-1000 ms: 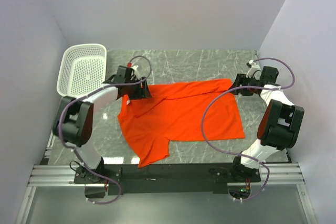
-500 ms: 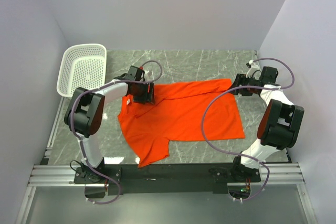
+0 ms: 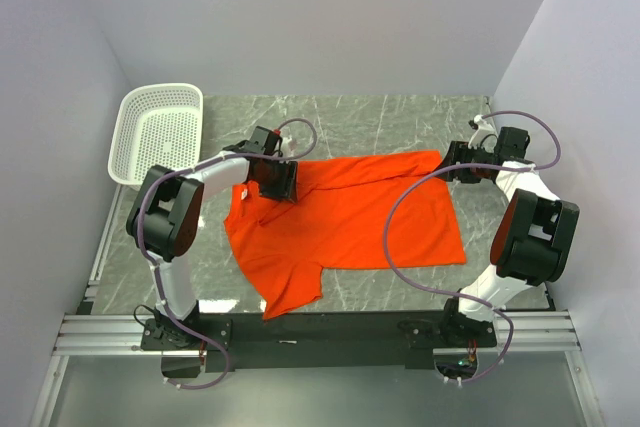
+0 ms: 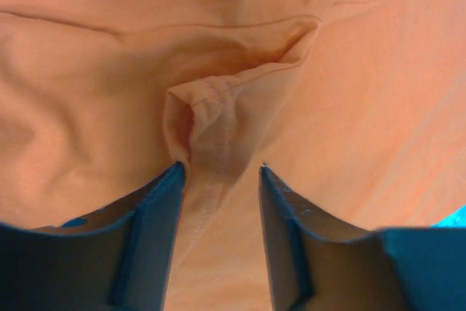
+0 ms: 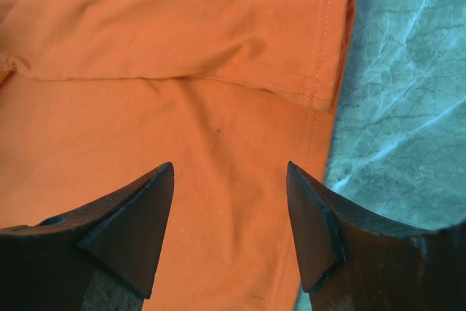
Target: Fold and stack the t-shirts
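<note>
Plain orange-red t-shirt, white perforated basket, grey-green marbled table

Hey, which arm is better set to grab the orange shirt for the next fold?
Left. The left gripper straddles a raised pucker of the shirt, ready to pinch; the right gripper is open over flat fabric.

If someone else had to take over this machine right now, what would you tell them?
Left gripper: open, straddling a raised fold of the t-shirt near its collar, not clamped.
Right gripper: open, over the shirt's far right corner.
The shirt lies spread on the table; the white basket sits far left.
Done: at most, the far edge looks turned over.
Left: fold the shirt and stack it.
</note>
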`<act>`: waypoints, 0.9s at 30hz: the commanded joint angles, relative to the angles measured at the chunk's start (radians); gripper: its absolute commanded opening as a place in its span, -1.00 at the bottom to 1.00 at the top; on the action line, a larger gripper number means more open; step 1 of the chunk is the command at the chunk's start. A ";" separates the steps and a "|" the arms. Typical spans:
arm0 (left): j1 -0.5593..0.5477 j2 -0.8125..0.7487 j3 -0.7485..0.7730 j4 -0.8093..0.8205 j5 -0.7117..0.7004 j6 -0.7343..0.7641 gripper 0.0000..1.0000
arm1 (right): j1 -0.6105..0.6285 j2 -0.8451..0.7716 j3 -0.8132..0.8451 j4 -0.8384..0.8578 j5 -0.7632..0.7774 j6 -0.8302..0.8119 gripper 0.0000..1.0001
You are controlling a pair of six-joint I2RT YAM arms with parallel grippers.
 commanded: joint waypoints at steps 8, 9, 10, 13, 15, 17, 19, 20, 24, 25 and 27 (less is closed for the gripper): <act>-0.022 -0.065 -0.015 0.011 -0.022 0.014 -0.63 | -0.002 -0.021 0.018 -0.007 -0.037 0.004 0.40; -0.022 -0.065 -0.011 0.009 -0.016 0.016 -0.71 | -0.004 -0.021 0.020 -0.007 -0.039 0.006 0.40; -0.024 -0.063 -0.011 0.008 -0.007 0.016 -0.85 | -0.002 -0.019 0.021 -0.009 -0.042 0.006 0.40; -0.030 -0.065 -0.015 0.011 0.041 0.024 -0.99 | -0.007 -0.018 0.023 -0.011 -0.048 0.008 0.40; -0.036 -0.075 -0.025 0.016 0.056 0.024 -0.99 | -0.008 -0.018 0.023 -0.011 -0.048 0.006 0.40; -0.045 -0.084 -0.029 0.017 0.068 0.024 -0.99 | -0.010 -0.018 0.023 -0.012 -0.048 0.006 0.40; -0.056 -0.092 -0.035 0.010 0.078 0.027 -0.96 | -0.010 -0.016 0.023 -0.011 -0.048 0.006 0.40; -0.062 -0.095 -0.037 0.008 0.081 0.027 -0.95 | -0.010 -0.016 0.023 -0.011 -0.050 0.006 0.40; -0.091 -0.126 -0.068 0.009 0.104 0.025 -0.75 | -0.010 -0.014 0.024 -0.012 -0.048 0.008 0.40; -0.103 -0.132 -0.074 0.009 0.102 0.025 -0.54 | -0.010 -0.016 0.024 -0.011 -0.047 0.006 0.40; -0.112 -0.147 -0.089 0.002 0.101 0.028 -0.36 | -0.011 -0.014 0.027 -0.012 -0.046 0.006 0.40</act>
